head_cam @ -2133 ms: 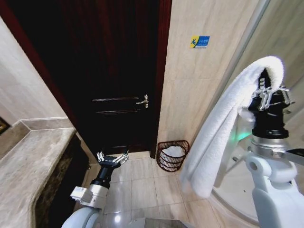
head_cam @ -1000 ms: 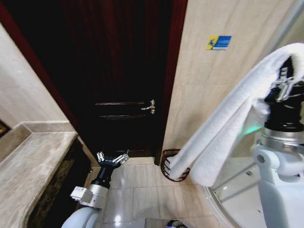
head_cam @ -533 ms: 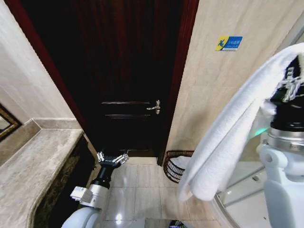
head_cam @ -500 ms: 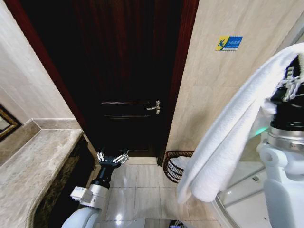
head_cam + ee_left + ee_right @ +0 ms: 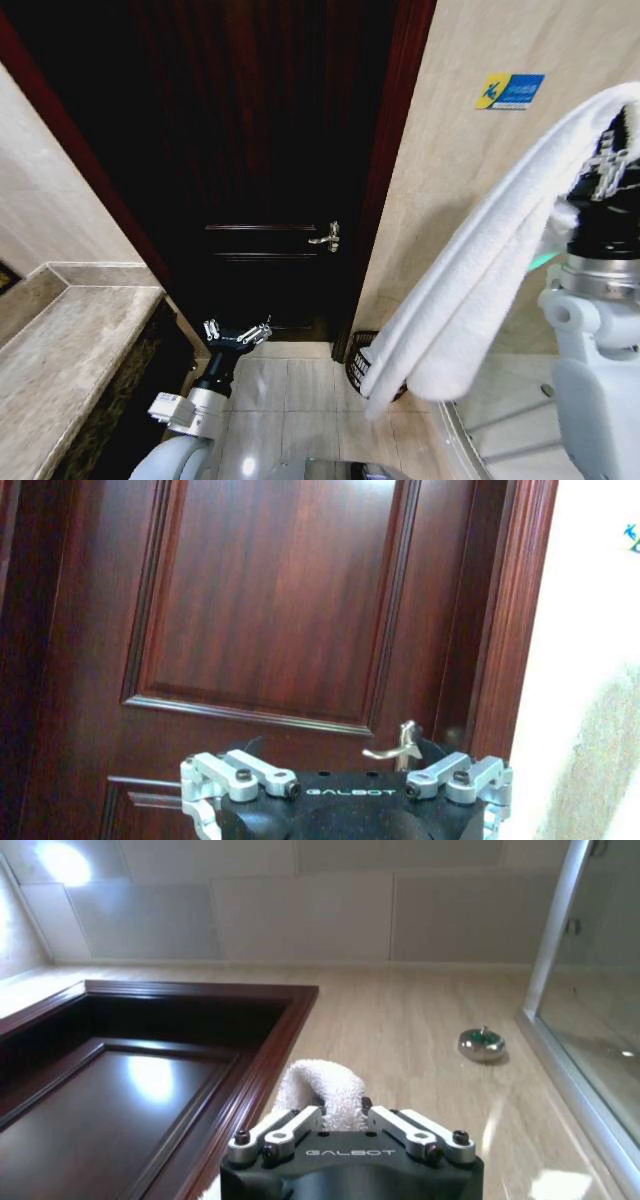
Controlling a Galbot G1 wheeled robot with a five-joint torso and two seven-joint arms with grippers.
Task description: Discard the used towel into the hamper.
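Right gripper (image 5: pixel 607 172), towel (image 5: pixel 470 280), tiled bathroom.

I read "GALBOT" in pale letters on the black body of the left gripper (image 5: pixel 345 799), and the same word on the right gripper (image 5: pixel 350 1140). A blue-and-yellow sticker (image 5: pixel 509 91) sits on the beige wall (image 5: pixel 450 200); its characters are too small to read.
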